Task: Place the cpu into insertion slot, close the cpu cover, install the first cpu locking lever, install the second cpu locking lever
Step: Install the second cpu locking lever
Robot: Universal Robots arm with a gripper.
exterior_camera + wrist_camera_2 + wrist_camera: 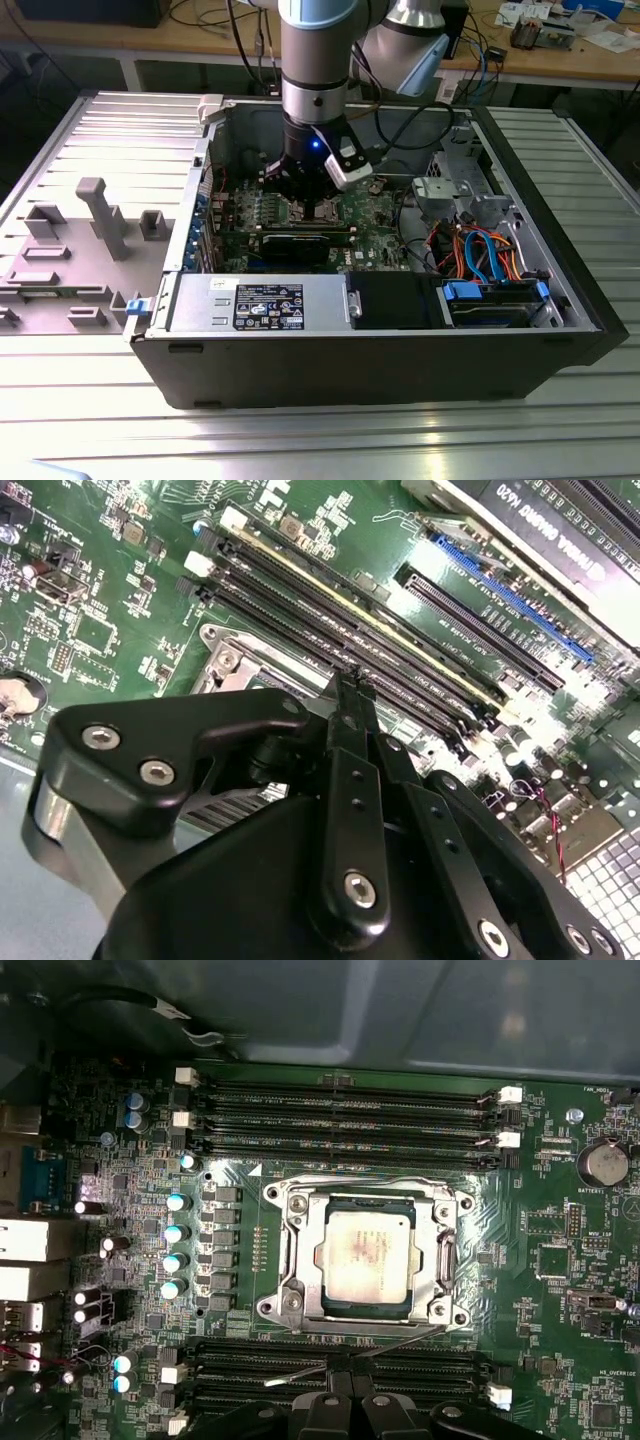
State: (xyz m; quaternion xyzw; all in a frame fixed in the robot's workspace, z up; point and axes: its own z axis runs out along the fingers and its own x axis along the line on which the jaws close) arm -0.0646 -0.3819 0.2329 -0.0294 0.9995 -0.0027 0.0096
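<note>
One gripper, fingers pressed together, tips at a thin lever. Just beyond them, cpu seated under closed cpu cover; gripper body cut off by frame edge.

We note the exterior view looks down into the computer case from its front; both wrist views face the motherboard closely.

Overhead room light glares off my ribbed aluminium table in the exterior view. The case interior sits dimmer. First wrist view: soft sheen on the cpu, edges darker. Second wrist view: near gripper body soft-focused.
</note>
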